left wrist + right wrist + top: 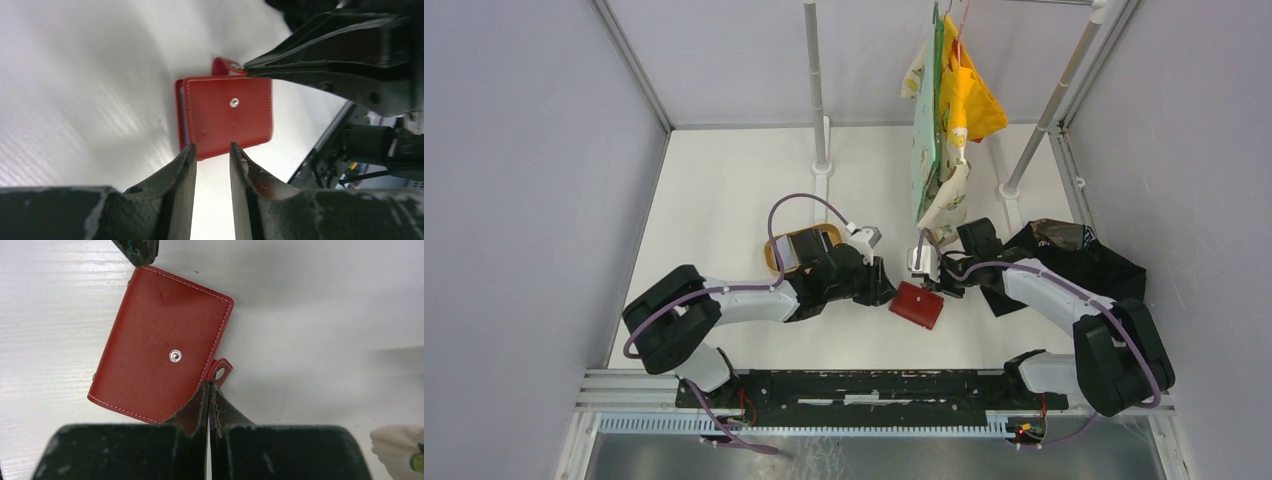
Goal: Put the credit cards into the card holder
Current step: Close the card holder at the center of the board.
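**Item: card holder** [917,305]. Red, folded shut, snap stud [174,356] uppermost, tab [220,370] unfastened and jutting from one edge. It lay flat on the white table [724,190], mid-table in the top view, between your two grippers.

**Right gripper** [208,390]. At the holder's 12 o'clock in the top view. Its fingers were pressed together, tips touching the holder's edge just beside the tab. You could not tell whether a thin lip of cover sat between them.

**Left gripper** [212,152]. At the holder's 9 o'clock. Its fingers were spread a little with nothing between them, tips just short of the holder's edge.

**Credit cards.** Several could be made out in the tan tray in the top view.

**Tan tray** [774,250]. At the holder's 10 o'clock, partly hidden under your left arm.

**Hazards, as judged:**
- The holder was closed, so no card could enter until you opened the cover.
- Closed right tips pressing on an edge would likely slide or spin the holder on the smooth table rather than lift the cover.
- The left fingers' narrow gap could ride over the edge and miss it.
- Both sets of tips were crowded at one small object, so a clash was likely if you moved them together
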`<state>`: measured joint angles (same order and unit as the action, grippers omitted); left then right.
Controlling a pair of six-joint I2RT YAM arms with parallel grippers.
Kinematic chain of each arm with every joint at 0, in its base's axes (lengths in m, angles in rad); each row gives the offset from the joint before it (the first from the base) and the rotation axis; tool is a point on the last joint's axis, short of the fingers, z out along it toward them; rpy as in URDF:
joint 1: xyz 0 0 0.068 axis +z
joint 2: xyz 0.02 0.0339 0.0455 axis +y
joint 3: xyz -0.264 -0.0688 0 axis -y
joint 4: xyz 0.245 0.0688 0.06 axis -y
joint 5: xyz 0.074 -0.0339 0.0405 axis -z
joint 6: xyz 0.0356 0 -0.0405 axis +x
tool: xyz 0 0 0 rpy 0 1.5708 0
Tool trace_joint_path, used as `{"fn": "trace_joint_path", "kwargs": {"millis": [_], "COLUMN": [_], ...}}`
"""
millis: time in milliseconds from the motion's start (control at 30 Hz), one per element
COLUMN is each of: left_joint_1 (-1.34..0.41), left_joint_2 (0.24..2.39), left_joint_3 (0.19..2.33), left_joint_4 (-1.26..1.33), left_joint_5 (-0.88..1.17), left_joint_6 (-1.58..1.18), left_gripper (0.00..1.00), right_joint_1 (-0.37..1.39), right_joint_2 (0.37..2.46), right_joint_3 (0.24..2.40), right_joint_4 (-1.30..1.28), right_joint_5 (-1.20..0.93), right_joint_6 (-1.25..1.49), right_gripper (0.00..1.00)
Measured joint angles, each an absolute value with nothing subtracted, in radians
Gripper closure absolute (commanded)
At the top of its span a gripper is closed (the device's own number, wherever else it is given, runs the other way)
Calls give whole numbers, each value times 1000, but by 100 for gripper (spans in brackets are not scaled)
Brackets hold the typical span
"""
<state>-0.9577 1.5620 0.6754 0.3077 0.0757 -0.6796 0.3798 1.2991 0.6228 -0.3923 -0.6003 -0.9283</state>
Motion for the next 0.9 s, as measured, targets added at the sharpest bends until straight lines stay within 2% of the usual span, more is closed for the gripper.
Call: {"fn": "trace_joint_path", "kwargs": {"millis": [67,267,567,600,800,900], "left_joint_1": [-963,-967,-967,-966,-968,-968], "left_joint_2": [1539,1599,1805,1806,1810,1814], "left_joint_3": [675,710,815,818,818,818], "left_joint_4": [327,384,399,398,403,414], "left_joint_5": [78,116,128,127,115,115], "left_joint_6": [-680,-693,-728,-729,-740,-740], "left_gripper": [64,86,97,97,98,98], "right_joint_1": [380,380,383,384,385,385], "right_joint_2": [1288,1260,1234,1234,1225,1202], "right_joint_3": [623,622,606,604,602,602], "right_joint_4": [-392,-392,-391,-391,-390,-384], "right_joint_5": [-600,-601,-609,-609,-597,-593], "right_joint_6": [-940,-957,-992,-996,-995,-977], "right_gripper": [100,100,99,96,56,49]}}
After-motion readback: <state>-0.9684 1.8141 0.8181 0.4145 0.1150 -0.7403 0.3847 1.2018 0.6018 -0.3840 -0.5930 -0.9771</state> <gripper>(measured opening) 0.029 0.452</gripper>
